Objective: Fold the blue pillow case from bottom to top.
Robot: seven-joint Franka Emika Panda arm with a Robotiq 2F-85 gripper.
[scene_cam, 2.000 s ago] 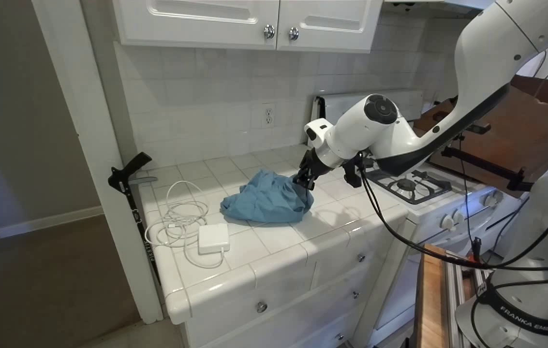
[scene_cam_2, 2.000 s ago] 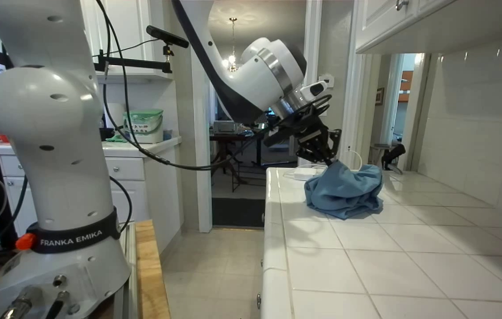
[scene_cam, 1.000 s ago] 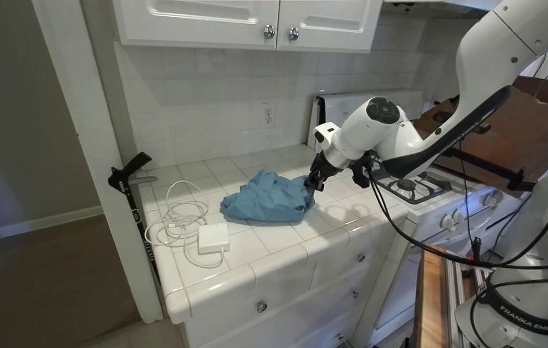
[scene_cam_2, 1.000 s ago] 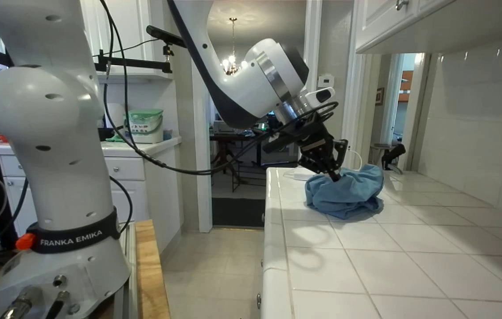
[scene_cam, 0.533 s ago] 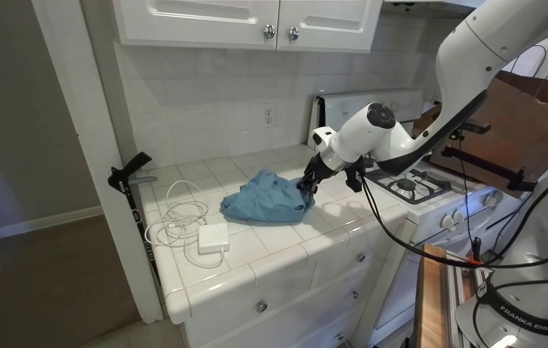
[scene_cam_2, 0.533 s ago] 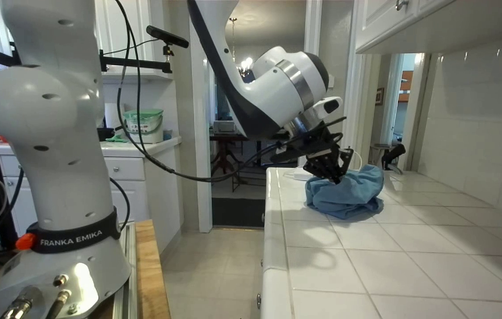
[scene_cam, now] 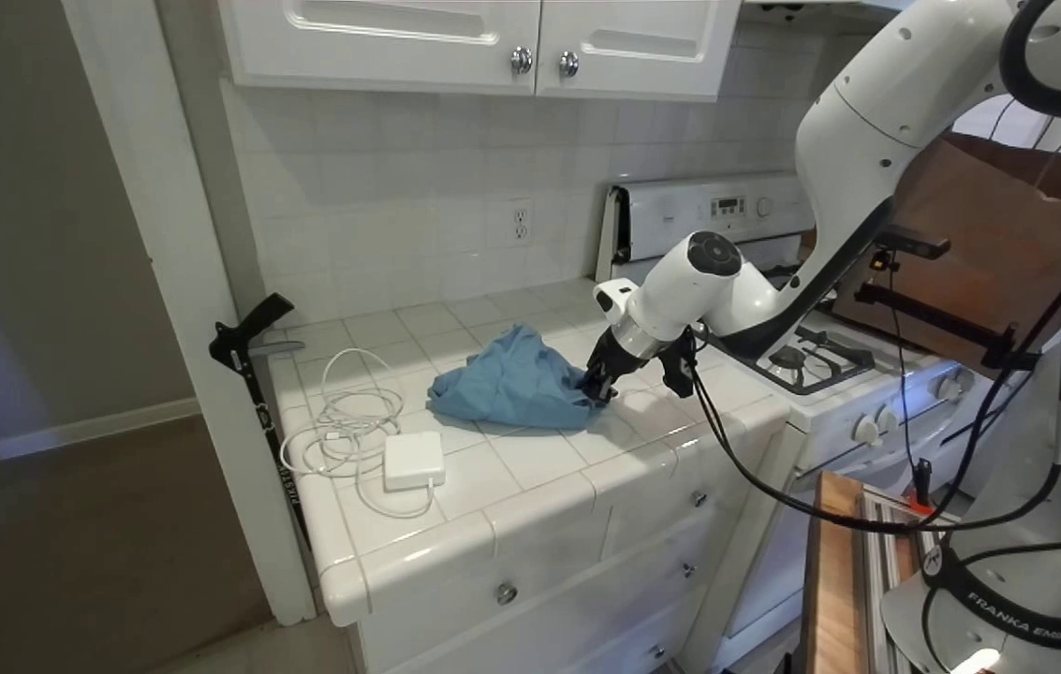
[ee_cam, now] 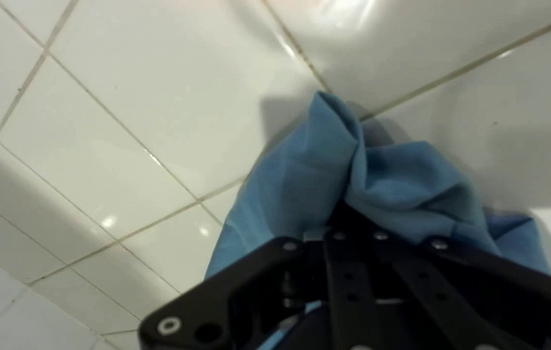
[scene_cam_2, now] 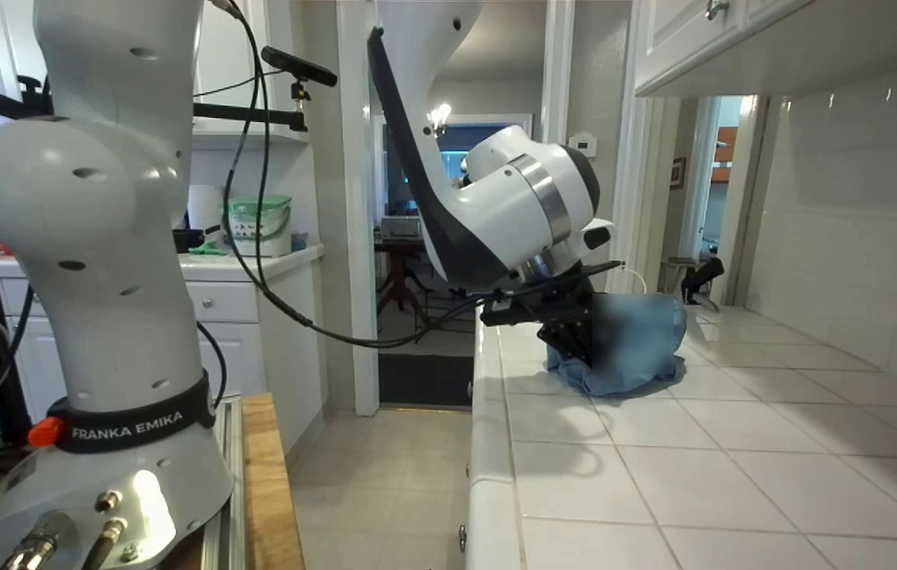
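The blue pillow case (scene_cam: 511,382) lies in a rumpled heap on the white tiled counter (scene_cam: 642,440), with a peak standing up. It also shows in an exterior view (scene_cam_2: 614,385), where a blurred patch covers part of it and of the fingertips. My black gripper (scene_cam: 596,393) is low at the heap's stove-side edge, tilted, touching the cloth. In the wrist view the gripper (ee_cam: 355,221) has its jaws nearly together, with folds of the pillow case (ee_cam: 294,180) gathered around them. The fingertips are hidden in the folds; the jaws look shut on the cloth.
A white box (scene_cam: 414,461) with a coiled white cable (scene_cam: 347,421) lies beside the pillow case. A stove (scene_cam: 802,360) adjoins the counter. The tiled wall stands behind, with white cabinets (scene_cam: 474,47) above. A black grabber stick (scene_cam: 249,337) leans at the counter's end.
The gripper came down into the cloth's near edge. That edge is pressed lower and the peak stands slightly higher. The arm has bent lower.
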